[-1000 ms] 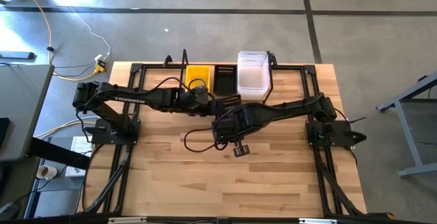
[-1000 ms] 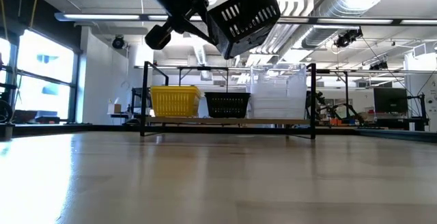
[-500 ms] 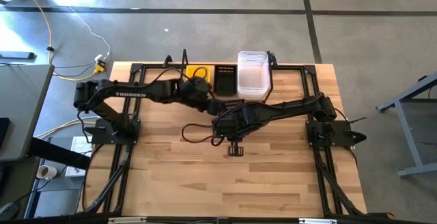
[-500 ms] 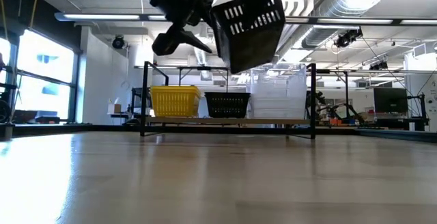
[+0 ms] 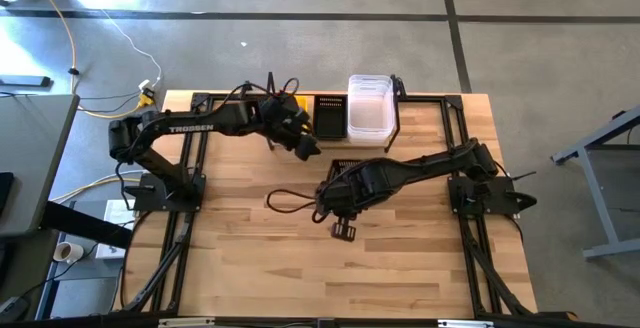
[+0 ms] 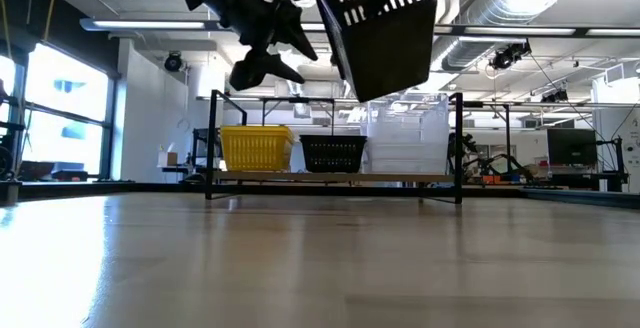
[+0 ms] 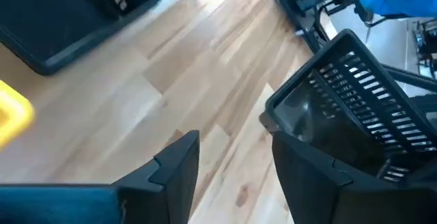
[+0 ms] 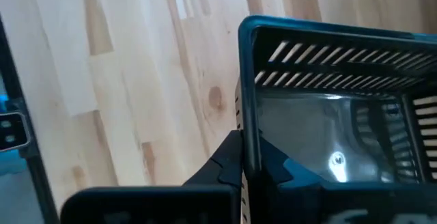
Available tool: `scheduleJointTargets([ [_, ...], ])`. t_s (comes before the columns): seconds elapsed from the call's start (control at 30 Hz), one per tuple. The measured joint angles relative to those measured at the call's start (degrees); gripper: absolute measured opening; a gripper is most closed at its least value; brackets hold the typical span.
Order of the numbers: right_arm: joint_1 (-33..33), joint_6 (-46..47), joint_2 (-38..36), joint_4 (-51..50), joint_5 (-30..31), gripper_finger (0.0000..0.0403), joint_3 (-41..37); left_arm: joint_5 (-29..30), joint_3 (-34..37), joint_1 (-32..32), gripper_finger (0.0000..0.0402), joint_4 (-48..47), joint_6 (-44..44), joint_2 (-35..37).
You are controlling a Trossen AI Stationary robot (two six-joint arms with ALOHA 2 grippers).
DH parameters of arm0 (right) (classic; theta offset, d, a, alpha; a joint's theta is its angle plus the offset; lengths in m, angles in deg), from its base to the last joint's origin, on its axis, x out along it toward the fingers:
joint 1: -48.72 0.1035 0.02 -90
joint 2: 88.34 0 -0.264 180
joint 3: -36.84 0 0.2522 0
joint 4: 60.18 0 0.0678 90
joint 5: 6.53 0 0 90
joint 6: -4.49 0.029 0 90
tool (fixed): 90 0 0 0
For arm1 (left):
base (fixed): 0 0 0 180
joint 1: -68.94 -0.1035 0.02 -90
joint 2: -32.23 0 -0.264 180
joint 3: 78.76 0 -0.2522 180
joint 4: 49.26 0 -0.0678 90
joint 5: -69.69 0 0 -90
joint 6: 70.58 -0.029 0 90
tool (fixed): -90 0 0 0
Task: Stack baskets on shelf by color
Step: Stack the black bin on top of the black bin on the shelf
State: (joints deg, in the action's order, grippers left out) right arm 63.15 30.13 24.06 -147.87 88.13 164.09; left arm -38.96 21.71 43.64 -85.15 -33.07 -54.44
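A black basket [image 6: 383, 30] is held well above the table [image 5: 400, 258] by the right gripper [image 8: 247, 157], fingers clamped on its rim, approx. table centre – tilted in the low view. The left gripper [image 7: 232, 173] hangs empty w/ fingers apart at approx. 10 o'clock from it. On the shelf [image 6: 340, 178] at 12 o'clock are seen a yellow basket [image 6: 256, 149], a 2nd black one [image 6: 333, 152] and clear ones [image 5: 370, 108].

Left pincer [image 7: 229, 176] open, raised; right pincer [image 8: 249, 166] clamped, raised mid-table.
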Motion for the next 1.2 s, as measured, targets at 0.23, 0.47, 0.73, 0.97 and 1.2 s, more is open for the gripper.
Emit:
scheduleJointTargets([
  [0.23,-0.47,-2.58,-0.04,0.79,4.16,0.0,0.0,0.89,0.04,-3.65,0.0159,-0.09,-4.95,4.18],
  [0.47,-3.96,-8.11,-1.51,1.51,4.8,0.0,0.0,1.29,0.02,-7.17,0.0152,-0.2,-7.53,11.09],
  [0.73,-9.74,-17.82,-7.64,2.69,8.31,0.0,0.0,1.29,0.02,-9.86,0.0152,-0.84,-9.72,18.22],
  [0.97,-15.66,-27.7,-12.93,8.21,9.75,0.0,0.02,1.37,0.0,-11.19,0.0152,-0.77,-11.36,21.87],
  [1.2,-21.97,-36.03,-13.17,13.01,3.69,0.0,0.02,1.33,0.02,-11.17,0.0152,-0.82,-11.35,22.99],
])
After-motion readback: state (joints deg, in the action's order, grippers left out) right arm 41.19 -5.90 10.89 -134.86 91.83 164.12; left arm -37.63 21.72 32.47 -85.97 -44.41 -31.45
